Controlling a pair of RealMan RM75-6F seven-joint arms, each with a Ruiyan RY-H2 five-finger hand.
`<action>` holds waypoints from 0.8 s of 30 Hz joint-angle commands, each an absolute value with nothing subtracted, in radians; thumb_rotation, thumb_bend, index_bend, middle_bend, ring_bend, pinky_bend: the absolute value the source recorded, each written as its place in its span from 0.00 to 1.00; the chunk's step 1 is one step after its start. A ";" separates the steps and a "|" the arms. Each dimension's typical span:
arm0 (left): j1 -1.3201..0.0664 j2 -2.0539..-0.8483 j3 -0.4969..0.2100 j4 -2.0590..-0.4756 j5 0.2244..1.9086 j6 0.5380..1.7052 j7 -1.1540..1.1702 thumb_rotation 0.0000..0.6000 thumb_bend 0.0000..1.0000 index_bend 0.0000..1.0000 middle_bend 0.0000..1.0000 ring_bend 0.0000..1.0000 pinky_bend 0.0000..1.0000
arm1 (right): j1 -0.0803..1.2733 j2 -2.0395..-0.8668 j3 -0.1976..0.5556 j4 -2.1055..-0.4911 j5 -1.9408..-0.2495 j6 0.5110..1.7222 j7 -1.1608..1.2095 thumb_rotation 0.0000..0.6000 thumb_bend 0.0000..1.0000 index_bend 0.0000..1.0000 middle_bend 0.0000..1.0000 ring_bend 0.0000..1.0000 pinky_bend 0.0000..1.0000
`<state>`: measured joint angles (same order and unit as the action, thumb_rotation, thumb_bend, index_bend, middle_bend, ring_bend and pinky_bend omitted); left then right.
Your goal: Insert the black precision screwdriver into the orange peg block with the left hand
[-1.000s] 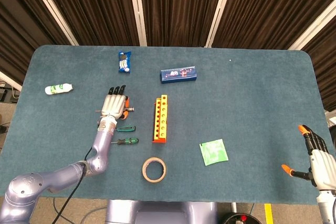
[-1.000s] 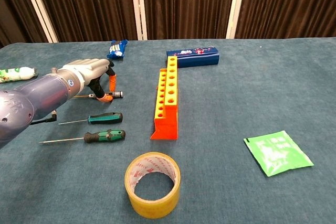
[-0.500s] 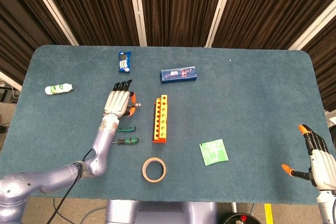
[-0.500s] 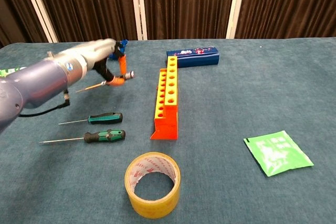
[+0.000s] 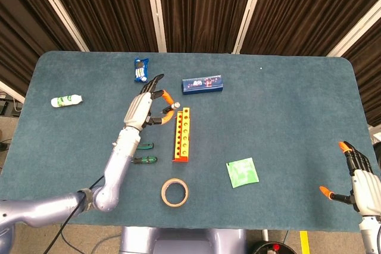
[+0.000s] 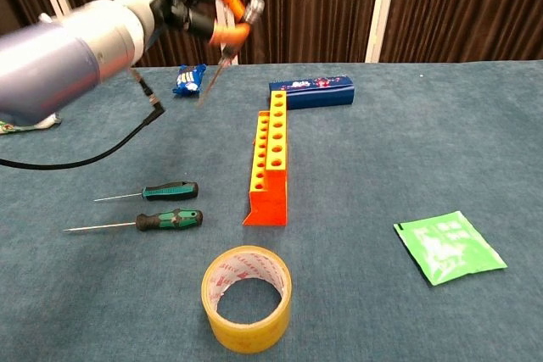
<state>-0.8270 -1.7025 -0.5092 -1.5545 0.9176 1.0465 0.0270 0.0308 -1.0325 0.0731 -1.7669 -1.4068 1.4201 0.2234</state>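
Chest view | left hand (image 6: pixel 182 6) raised well above the counter (image 6: pixel 382 150), fingertips pinching the black screwdriver (image 6: pixel 227 44), thin shaft slanting down so it can be aimed | orange block (image 6: pixel 270 158), hard plastic with rows of round holes, lies below to its right | head view: right hand (image 5: pixel 360 176) spread, empty, at the counter's edge.

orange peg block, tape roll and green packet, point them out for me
orange peg block (image 6: pixel 270 163), chest view, on its top face with the holes
tape roll (image 6: pixel 247 297), chest view, on its front outer wall
green packet (image 6: pixel 448 246), chest view, on its middle
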 commanded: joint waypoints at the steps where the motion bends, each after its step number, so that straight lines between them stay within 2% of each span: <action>1: -0.801 -1.656 -0.561 -1.659 0.920 1.015 -0.087 1.00 0.46 0.57 0.00 0.00 0.00 | 0.031 -1.031 0.073 -1.769 -1.405 1.419 0.225 1.00 0.04 0.00 0.00 0.00 0.00; 11: -0.808 -1.687 -0.549 -1.624 1.036 0.938 -0.354 1.00 0.44 0.58 0.00 0.00 0.00 | 0.031 -1.031 0.075 -1.768 -1.403 1.417 0.232 1.00 0.04 0.00 0.00 0.00 0.00; 24: -0.833 -1.738 -0.510 -1.514 1.112 0.924 -0.483 1.00 0.43 0.59 0.00 0.00 0.01 | 0.031 -1.028 0.075 -1.768 -1.399 1.412 0.242 1.00 0.04 0.00 0.00 0.00 0.00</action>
